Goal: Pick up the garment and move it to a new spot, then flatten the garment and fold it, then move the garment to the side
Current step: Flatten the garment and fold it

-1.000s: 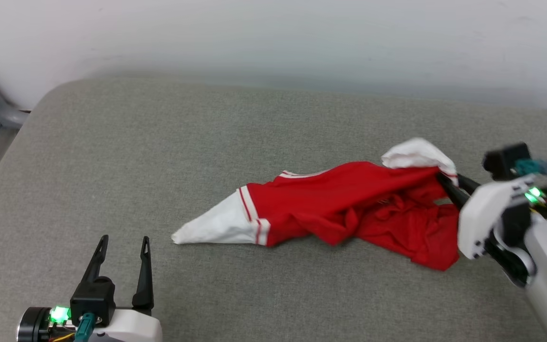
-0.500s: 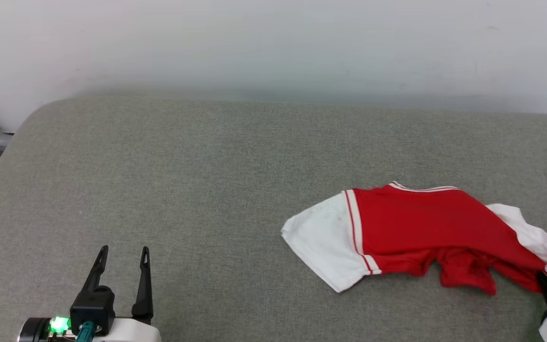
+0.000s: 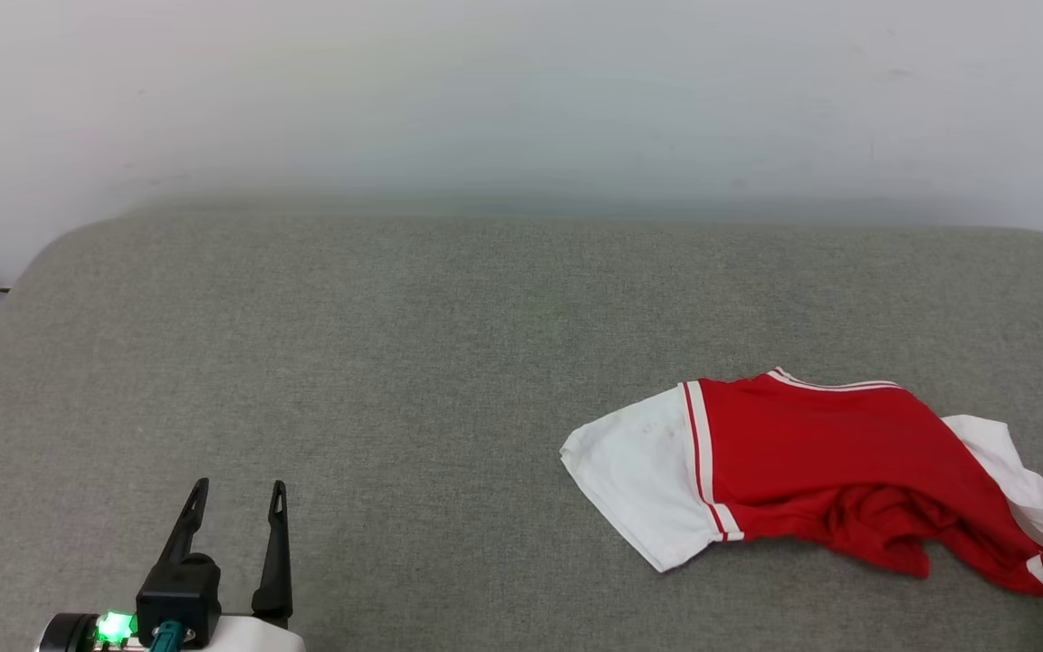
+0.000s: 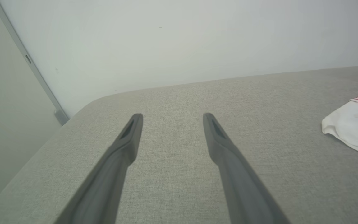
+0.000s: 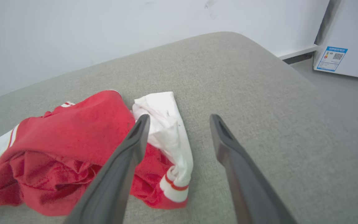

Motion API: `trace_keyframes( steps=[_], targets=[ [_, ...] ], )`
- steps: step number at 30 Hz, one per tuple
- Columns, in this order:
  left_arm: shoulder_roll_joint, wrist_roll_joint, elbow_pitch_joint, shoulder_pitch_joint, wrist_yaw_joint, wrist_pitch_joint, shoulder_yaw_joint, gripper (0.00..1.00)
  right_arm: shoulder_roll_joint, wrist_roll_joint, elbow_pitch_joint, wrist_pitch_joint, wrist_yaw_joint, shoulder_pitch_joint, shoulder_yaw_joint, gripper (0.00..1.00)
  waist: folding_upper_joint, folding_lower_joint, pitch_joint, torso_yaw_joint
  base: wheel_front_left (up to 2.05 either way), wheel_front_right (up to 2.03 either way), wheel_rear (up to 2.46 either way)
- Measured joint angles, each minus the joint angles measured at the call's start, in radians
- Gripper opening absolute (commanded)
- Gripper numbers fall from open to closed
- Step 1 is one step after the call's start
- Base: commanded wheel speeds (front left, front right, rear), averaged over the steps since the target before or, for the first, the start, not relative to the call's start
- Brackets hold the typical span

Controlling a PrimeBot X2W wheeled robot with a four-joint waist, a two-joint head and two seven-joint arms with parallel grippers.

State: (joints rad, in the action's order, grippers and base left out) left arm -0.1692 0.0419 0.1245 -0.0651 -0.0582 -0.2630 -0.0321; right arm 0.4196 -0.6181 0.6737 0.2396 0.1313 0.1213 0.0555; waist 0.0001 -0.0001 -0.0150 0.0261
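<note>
Red-and-white garment [image 3: 829,462], crumpled on grey bench [image 3: 395,362], just released by right gripper [image 5: 179,117], now spread like idle left gripper [image 3: 239,485]; relocation seemingly done, flattening pending.

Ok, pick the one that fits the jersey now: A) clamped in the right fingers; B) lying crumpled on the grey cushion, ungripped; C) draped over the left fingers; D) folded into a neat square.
B: the jersey lies bunched on the cushion; the right gripper has its fingers apart, holding nothing.
</note>
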Motion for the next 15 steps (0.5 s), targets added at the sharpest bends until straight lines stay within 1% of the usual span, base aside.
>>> trace_keyframes(
  steps=[3,6,9,11,13,15],
  targets=[
    [-0.001,-0.001,-0.002,-0.001,0.006,0.000,0.000,1.00,-0.024,0.092,-0.109,0.016,0.000,-0.026,0.064,1.00,0.0000,0.0000,0.012,-0.008,0.00,0.00,0.00],
    [-0.013,-0.001,-0.004,0.012,0.021,0.000,-0.006,1.00,-0.075,0.199,-0.264,0.020,0.000,-0.061,0.121,1.00,0.0000,0.0000,0.019,-0.019,0.00,0.00,0.00],
    [-0.032,-0.003,-0.010,0.056,0.054,0.000,-0.024,1.00,-0.145,0.294,-0.431,0.021,0.000,-0.089,0.159,1.00,-0.0001,-0.0001,0.020,-0.026,0.00,0.00,0.00],
    [-0.045,0.000,-0.011,0.096,0.081,0.000,-0.034,1.00,-0.188,0.361,-0.535,0.023,0.000,-0.109,0.161,1.00,0.0000,0.0000,0.018,-0.029,0.00,0.00,0.00],
    [-0.063,0.009,-0.002,0.147,0.120,0.007,-0.052,1.00,-0.228,0.427,-0.625,0.023,0.000,-0.126,0.159,1.00,0.0000,-0.0001,0.010,-0.031,0.00,0.00,0.00],
    [-0.084,0.012,0.002,0.214,0.146,0.030,-0.076,1.00,-0.277,0.459,-0.694,0.023,0.000,-0.139,0.148,1.00,0.0000,0.0000,0.001,-0.034,0.00,0.00,0.00]
  ],
)
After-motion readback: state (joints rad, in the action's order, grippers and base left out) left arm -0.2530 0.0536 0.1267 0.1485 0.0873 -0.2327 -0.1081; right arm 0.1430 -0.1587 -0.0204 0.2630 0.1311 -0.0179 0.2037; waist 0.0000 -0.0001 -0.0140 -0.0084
